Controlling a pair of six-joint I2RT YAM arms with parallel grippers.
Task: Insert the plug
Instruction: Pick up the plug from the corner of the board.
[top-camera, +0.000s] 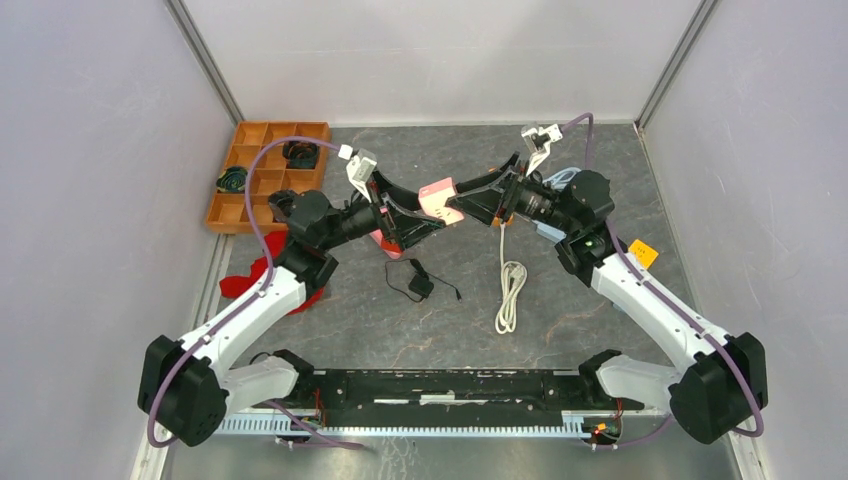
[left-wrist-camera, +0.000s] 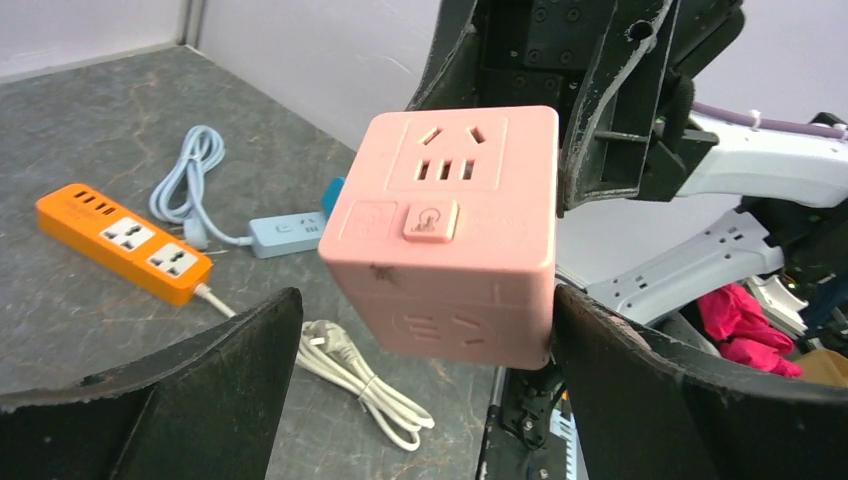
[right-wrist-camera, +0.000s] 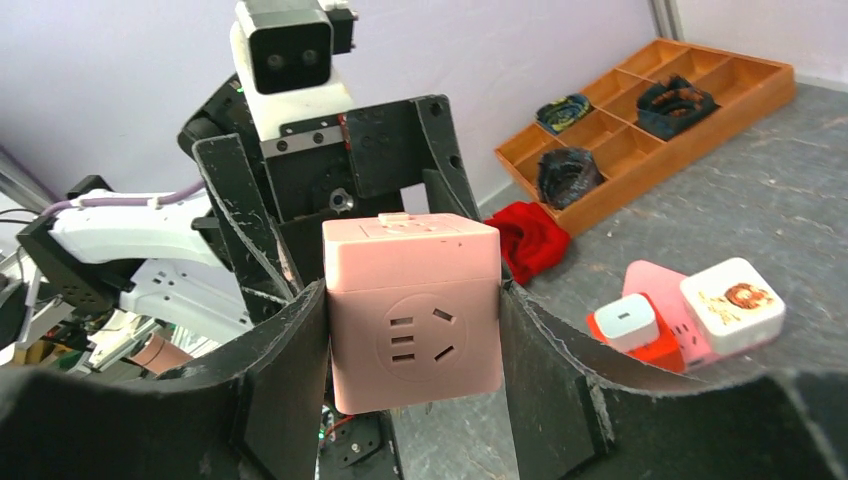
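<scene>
Wooden tray (top-camera: 228, 212) holds coiled cables (top-camera: 299, 152); right fingers (right-wrist-camera: 280, 380) grip pink socket cube (right-wrist-camera: 412, 310), left fingers (left-wrist-camera: 200, 400) spread.

- A wooden tray (top-camera: 265, 133) with open compartments lies at the far left corner of the grey mottled table (top-camera: 350, 335).
- Three compartments hold coiled bundles: a black coil (right-wrist-camera: 677, 100), a second dark coil (right-wrist-camera: 565, 175) and a blue-and-yellow bundle (right-wrist-camera: 560, 108).
- A crumpled red cloth (top-camera: 245, 280) lies at the left, nearer than the tray.
- An orange power strip (left-wrist-camera: 125, 240) lies flat on the right side.
- A pale blue power strip (left-wrist-camera: 285, 232) lies just beside it, its looped cable (left-wrist-camera: 195, 165) farther back.
- Near the middle, three small adapters touch one another: a white cube on an orange-red base (right-wrist-camera: 630, 325), a pink block (right-wrist-camera: 655, 285) and a white cube with a lion picture (right-wrist-camera: 733, 303).
</scene>
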